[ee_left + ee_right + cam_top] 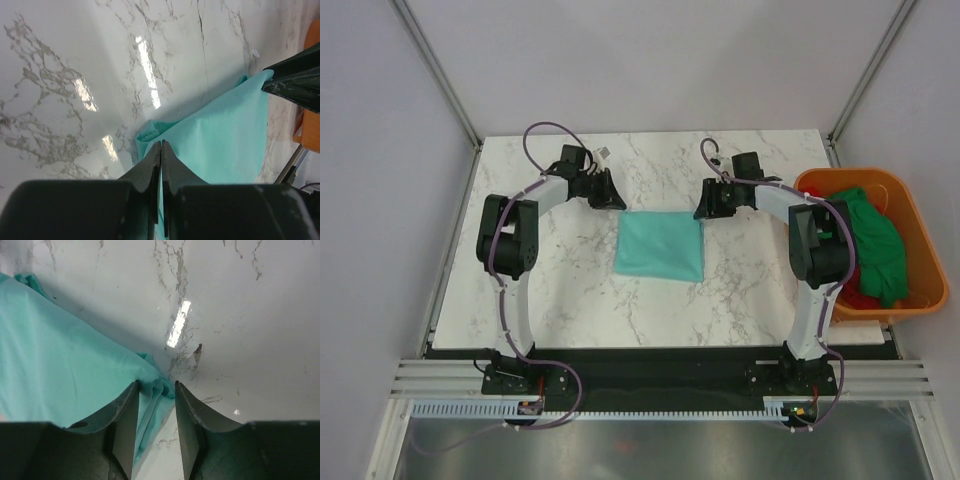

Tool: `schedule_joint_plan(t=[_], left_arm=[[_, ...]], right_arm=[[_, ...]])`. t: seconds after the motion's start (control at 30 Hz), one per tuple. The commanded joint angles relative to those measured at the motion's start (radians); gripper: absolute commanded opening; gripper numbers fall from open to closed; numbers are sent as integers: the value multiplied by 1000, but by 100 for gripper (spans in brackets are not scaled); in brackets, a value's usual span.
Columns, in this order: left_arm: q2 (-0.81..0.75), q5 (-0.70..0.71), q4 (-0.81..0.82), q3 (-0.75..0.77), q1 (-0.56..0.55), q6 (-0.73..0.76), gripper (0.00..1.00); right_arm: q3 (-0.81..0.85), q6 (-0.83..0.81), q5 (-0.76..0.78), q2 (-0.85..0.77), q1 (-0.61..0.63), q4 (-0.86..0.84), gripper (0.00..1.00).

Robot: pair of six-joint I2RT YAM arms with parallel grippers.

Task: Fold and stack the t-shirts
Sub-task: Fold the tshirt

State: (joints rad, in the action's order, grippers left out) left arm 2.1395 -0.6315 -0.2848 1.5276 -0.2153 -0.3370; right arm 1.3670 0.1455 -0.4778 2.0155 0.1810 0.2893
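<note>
So the left gripper [161, 147] is pinching a corner of the folded light teal cloth t-shirt [661, 247], fingers closed tight. The right gripper [156, 387] is sitting narrowly open, another corner bunching between its fingertips.

Setting: robot lab test cell. Marble-pattern worktop [570, 290] boxed in by plain white panels [380, 200] on aluminium posts [432, 68]. Left arm [512, 300] and right arm [810, 310] bolted to extrusion rails [660, 378] at 6 o'clock; slotted cable duct [650, 410] alongside.
</note>
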Motion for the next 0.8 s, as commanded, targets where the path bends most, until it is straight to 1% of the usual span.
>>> schedule_joint_plan(t=[0.0, 0.03, 0.07, 0.1, 0.2, 0.27, 0.33, 0.37, 0.4, 0.43, 0.47, 0.5, 0.53, 0.6, 0.67, 0.7, 0.77], left_arm=[[52, -59, 13, 95, -1, 21, 6], [72, -63, 15, 107, -1, 15, 2], [82, -59, 15, 120, -1, 7, 2], [92, -39, 15, 141, -1, -11, 2], [132, -20, 15, 173, -1, -43, 2], [151, -20, 15, 189, -1, -62, 2], [160, -34, 15, 201, 1, -85, 2], [163, -48, 15, 213, 4, -94, 11], [161, -75, 13, 218, 7, -115, 19], [158, -88, 15, 223, 14, -125, 25], [152, -99, 15, 227, 20, -134, 32], [133, -111, 13, 230, 27, -143, 35], [122, -109, 15, 229, 34, -148, 40], [87, -109, 15, 220, 45, -157, 44], [60, -102, 15, 200, 54, -157, 46], [51, -93, 15, 191, 57, -152, 46], [16, -86, 15, 154, 56, -148, 46]], right_arm=[[47, -40, -33, 44, -15, -27, 40], [41, -35, -33, 48, -27, -39, 35], [23, -20, -31, 49, -34, -71, 29], [15, -12, -31, 49, -38, -84, 19], [-11, 2, -36, 60, -49, -124, 7], [-23, 6, -36, 65, -51, -140, 5], [-26, 16, -41, 69, -52, -150, 5], [-26, 20, -47, 69, -54, -156, 6], [-25, 26, -45, 60, -54, -156, 16], [-23, 43, -42, 51, -55, -157, 21], [-19, 51, -42, 39, -55, -160, 26], [-14, 57, -42, 8, -57, -159, 38], [-11, 77, -44, -9, -57, -156, 45], [-6, 92, -42, -62, -57, -151, 56], [-20, 120, -39, -90, -55, -139, 59], [-28, 123, -39, -110, -55, -131, 65], [-64, 128, -36, -126, -55, -113, 67]])
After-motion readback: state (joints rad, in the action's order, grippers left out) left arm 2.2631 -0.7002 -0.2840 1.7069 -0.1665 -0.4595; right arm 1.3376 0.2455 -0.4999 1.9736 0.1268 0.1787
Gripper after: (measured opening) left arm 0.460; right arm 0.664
